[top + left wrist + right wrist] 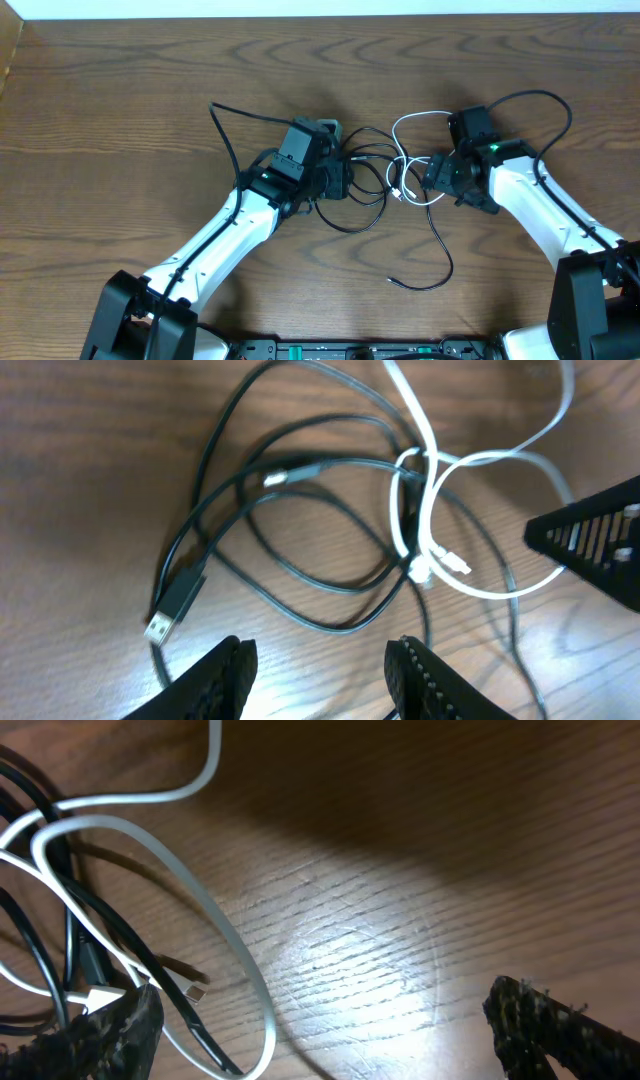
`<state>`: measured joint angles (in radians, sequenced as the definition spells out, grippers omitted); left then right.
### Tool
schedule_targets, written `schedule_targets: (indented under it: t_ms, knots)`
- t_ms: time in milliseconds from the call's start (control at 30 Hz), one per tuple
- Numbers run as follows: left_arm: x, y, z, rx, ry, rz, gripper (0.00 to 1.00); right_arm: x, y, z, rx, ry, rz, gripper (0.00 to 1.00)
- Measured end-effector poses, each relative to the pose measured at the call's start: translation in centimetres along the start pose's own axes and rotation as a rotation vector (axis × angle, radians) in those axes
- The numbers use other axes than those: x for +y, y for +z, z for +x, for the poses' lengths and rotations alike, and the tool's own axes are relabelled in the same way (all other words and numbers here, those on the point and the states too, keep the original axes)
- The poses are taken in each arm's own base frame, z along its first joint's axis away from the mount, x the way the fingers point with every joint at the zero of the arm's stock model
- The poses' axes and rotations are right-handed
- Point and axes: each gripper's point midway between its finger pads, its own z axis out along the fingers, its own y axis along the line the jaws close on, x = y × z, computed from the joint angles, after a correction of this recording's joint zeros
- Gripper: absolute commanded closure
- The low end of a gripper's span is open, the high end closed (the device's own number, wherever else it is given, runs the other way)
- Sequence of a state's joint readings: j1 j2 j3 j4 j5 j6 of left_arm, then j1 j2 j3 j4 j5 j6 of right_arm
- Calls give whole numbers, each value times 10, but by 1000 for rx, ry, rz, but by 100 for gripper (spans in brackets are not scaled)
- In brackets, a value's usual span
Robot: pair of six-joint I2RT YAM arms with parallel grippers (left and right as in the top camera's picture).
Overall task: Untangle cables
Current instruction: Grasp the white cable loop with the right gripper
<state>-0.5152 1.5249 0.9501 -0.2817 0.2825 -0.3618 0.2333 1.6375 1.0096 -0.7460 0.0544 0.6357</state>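
Both cables sit in a knotted pile at the middle of the table point(120, 90), right between the two arms. The black cable point(183, 592) makes a few overlapping loops, with its USB plug point(160, 626) at the lower left of the left wrist view. The white cable point(425, 520) loops across it on the right side. The left gripper point(320, 660) has its jaws apart over the black loops, holding nothing. The right gripper point(320, 1005) is spread wide, also empty, and the white loop runs past its left finger.

The left arm point(225, 235) and right arm point(540, 205) reach inward toward each other. The left gripper point(320, 660) is raised, jaws partly apart. The right gripper point(320, 1005) has its jaws spread wide.
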Motion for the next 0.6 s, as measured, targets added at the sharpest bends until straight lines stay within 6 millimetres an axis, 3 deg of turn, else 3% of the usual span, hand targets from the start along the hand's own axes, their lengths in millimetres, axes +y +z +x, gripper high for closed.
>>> schedule_targets:
  t_ms: [100, 233, 367, 600]
  knots:
    - [8, 1, 8, 20, -11, -33, 53, 1, 6, 3, 0, 1, -15, 2]
    - [21, 1, 12, 26, -41, -101, 53, 2, 16, 10, 2, 1, -39, 12]
    - [31, -1, 13, 21, -67, -160, 53, 15, 23, 16, 0, -28, -100, 21]
    - [37, -2, 11, 7, -82, -193, 53, 46, 20, 18, -33, -103, -190, 14]
